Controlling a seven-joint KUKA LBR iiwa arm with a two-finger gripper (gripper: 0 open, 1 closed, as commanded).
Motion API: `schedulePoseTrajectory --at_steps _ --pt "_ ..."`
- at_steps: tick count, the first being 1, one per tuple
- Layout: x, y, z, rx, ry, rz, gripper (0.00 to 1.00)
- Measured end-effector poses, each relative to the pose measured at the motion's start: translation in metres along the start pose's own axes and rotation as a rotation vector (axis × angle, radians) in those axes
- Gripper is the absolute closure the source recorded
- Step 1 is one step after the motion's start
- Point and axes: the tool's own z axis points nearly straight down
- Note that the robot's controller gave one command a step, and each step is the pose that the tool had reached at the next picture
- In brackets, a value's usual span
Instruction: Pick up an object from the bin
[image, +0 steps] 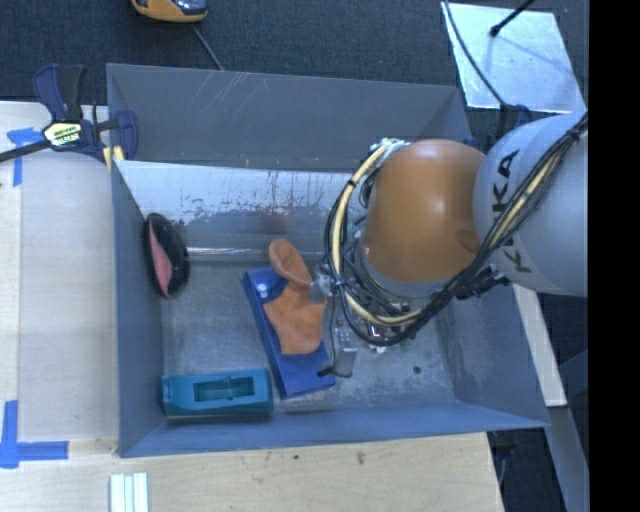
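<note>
Claw (341, 352) sits low at the middle of the bin (300, 120), just beside an orange cloth (298, 315) lying on a blue flat piece (293, 376); whether it is clenched cannot be told.

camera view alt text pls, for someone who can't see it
The arm's gripper is down in the grey bin beside an orange floppy thing lying on a blue flat piece. A teal box and a black-and-pink object lie to the left.

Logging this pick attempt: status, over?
Status: gripper low in bin, at right edge of blue flat board. Orange soft thing lies on board, beside gripper. Teal block, black-pink brush off left.
</note>
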Motion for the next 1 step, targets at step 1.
schedulePoseTrajectory --at_steps 1 --pt "-0.0018 -0.0003 -0.0045 -0.001 -0.009 0.003 0.00"
